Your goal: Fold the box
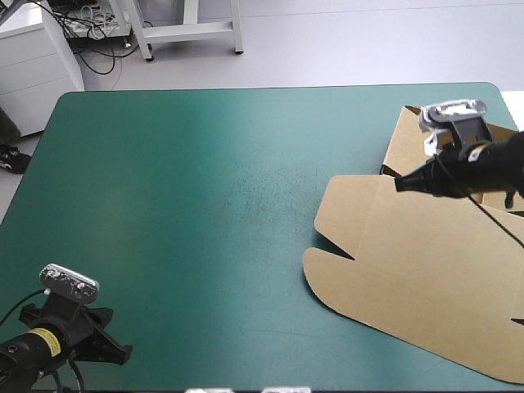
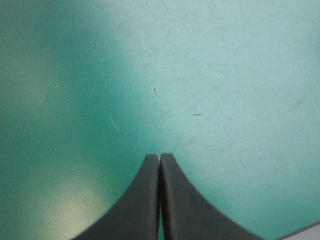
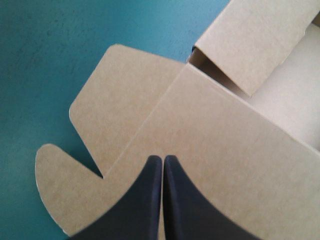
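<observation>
The brown box (image 1: 409, 254) lies at the table's right side. Its wide lid panel and rounded flaps are spread flat toward the front, and a wall (image 1: 407, 135) is raised at the far end. My right gripper (image 1: 399, 185) is shut and hovers over the fold where the flat panel meets the raised part. In the right wrist view its fingertips (image 3: 162, 158) meet over the flat board (image 3: 225, 140), with the raised wall (image 3: 255, 45) ahead. My left gripper (image 1: 123, 354) is at the front left corner, shut over the bare teal-green cover (image 2: 200, 75).
The box's near corner (image 1: 499, 372) lies close to the table's front edge at the right. The left gripper sits just inside the front edge. The teal-green cover (image 1: 205, 205) spans the stretch between the two grippers.
</observation>
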`<state>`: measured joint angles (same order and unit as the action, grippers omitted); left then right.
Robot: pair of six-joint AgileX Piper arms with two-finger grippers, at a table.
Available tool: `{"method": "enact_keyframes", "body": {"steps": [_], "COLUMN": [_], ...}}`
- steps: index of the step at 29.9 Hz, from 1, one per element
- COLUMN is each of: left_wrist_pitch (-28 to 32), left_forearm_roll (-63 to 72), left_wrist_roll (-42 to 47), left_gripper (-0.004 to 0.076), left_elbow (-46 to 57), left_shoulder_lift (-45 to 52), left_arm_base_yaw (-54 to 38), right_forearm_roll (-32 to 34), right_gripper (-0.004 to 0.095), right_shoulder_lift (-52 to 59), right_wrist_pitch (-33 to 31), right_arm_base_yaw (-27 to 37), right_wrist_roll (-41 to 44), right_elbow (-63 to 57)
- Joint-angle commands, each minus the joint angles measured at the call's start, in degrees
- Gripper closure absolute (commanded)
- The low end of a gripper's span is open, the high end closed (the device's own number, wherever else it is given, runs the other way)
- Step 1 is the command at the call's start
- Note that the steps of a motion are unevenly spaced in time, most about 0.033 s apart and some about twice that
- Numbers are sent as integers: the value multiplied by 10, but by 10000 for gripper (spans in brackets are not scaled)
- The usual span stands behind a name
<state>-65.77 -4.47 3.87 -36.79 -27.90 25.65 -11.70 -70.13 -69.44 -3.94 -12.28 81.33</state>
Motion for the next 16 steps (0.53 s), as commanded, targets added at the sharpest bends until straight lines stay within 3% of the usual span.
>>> {"method": "enact_keyframes", "body": {"steps": [1,8,16], "left_wrist_pitch": [57,96,100], "left_forearm_roll": [1,4,12], "left_wrist_roll": [4,2,2], "left_gripper": [756,756,756], "left_elbow": [-4,30,49], "left_shoulder_lift": [-5,-5,-5], "left_arm_base_yaw": [2,2,2], "right_forearm_roll": [1,-3,-15], "right_gripper": [912,912,912], "right_shoulder_lift": [84,245,425], "right_wrist_pitch": [41,57,86], "right_arm_base_yaw": [-3,-3,-3], "right_wrist_roll": [-2,-2,-1], "right_elbow": [-64,-237,-375]}}
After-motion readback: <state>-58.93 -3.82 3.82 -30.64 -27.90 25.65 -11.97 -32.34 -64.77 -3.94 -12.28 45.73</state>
